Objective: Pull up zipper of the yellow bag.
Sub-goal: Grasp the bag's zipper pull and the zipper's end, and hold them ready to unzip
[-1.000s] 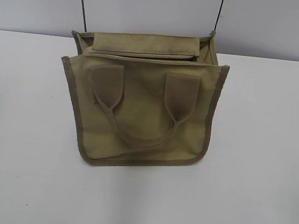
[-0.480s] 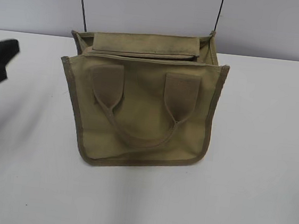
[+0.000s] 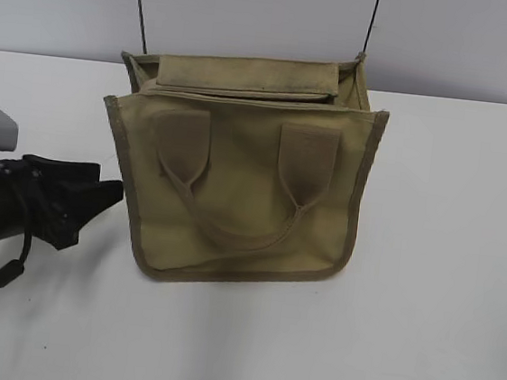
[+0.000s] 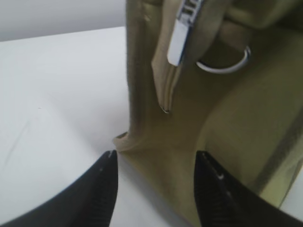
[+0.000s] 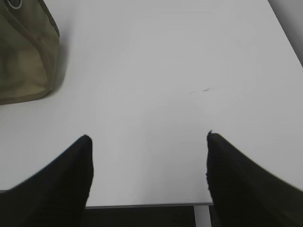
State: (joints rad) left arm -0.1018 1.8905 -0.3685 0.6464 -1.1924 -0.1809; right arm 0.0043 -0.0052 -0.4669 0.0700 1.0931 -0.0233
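Observation:
The yellow bag (image 3: 244, 189) stands upright in the middle of the white table, its strap patches and looped handle facing the camera. My left gripper (image 3: 108, 195) is open, low at the bag's left edge. In the left wrist view its open gripper (image 4: 156, 163) straddles the bag's lower side corner (image 4: 156, 137). Above it the zipper (image 4: 165, 92) runs up the side to a silver pull tab (image 4: 179, 40). My right gripper (image 5: 147, 142) is open and empty over bare table, with the bag's corner (image 5: 23, 56) at the upper left. It does not show in the exterior view.
A metal ring (image 4: 225, 64) hangs on the bag's side beside the pull tab. Two thin dark rods (image 3: 140, 6) rise behind the bag against the grey wall. The table's front edge (image 5: 142, 205) lies just under my right gripper.
My left arm has come in from the left edge of the exterior view and moved right to the bag's left side. The bag has not moved.

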